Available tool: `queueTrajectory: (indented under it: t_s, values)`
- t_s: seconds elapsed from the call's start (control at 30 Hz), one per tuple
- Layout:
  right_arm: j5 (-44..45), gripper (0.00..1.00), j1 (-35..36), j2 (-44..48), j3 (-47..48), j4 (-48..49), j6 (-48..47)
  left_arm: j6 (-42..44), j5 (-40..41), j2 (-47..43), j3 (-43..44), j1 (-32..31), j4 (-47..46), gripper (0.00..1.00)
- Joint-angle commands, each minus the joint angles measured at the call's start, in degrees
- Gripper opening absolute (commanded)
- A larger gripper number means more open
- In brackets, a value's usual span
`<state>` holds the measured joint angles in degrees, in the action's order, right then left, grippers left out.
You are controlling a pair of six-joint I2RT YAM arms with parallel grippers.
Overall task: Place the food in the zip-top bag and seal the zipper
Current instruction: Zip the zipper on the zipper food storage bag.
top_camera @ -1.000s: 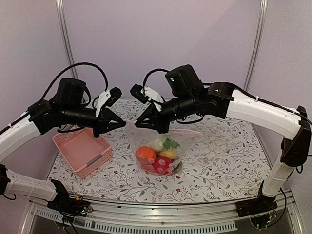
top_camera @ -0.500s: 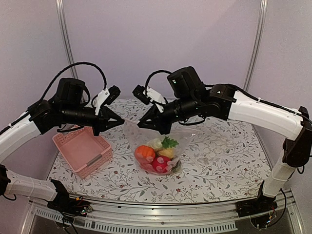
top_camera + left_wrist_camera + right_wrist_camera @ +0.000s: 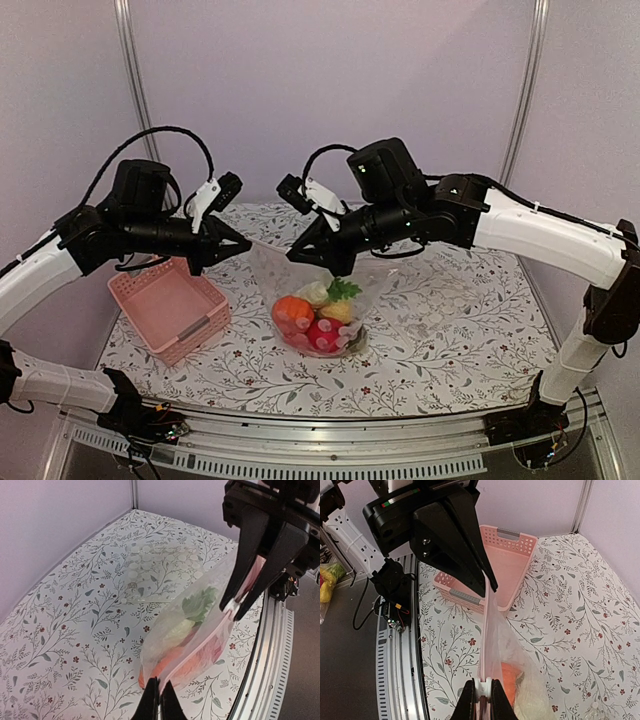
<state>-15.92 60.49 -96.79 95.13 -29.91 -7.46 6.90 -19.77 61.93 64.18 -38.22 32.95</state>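
Observation:
The zip-top bag (image 3: 272, 278) hangs upright between my two grippers, its bottom resting on the table. The food (image 3: 315, 322) lies heaped inside it: orange, red, yellow, white and green pieces. My left gripper (image 3: 244, 244) is shut on the left end of the zipper (image 3: 200, 647), a pinkish strip. In the left wrist view its fingertips (image 3: 159, 689) pinch that corner. My right gripper (image 3: 334, 268) is shut on the zipper (image 3: 485, 640) further right, with a small white slider piece (image 3: 483, 686) between its jaws. The strip runs taut and straight between the two grippers.
A pink plastic basket (image 3: 165, 310) sits on the floral tablecloth (image 3: 450, 330) under the left arm, apparently empty. Upright metal posts (image 3: 132, 70) stand at the back corners. The table's metal front rail (image 3: 330, 435) lies close below the bag.
The right gripper has shifted a little to the right along the zipper. The left gripper has drawn slightly to the left. The bag with the food has shifted a touch left.

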Motion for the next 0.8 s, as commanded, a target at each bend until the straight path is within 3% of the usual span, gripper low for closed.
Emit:
queueTrajectory:
  t_s: [0.0,0.77]
  values:
    - [1.3,0.00,0.1,2.1,-1.8,-6.5,0.7,-1.0,5.3,-1.9,-0.2,2.9,-2.3,0.00]
    - [4.2,0.00,-0.2,4.4,-4.1,-6.5,0.7,-2.5,7.2,-1.6,-0.3,5.1,-2.9,0.00]
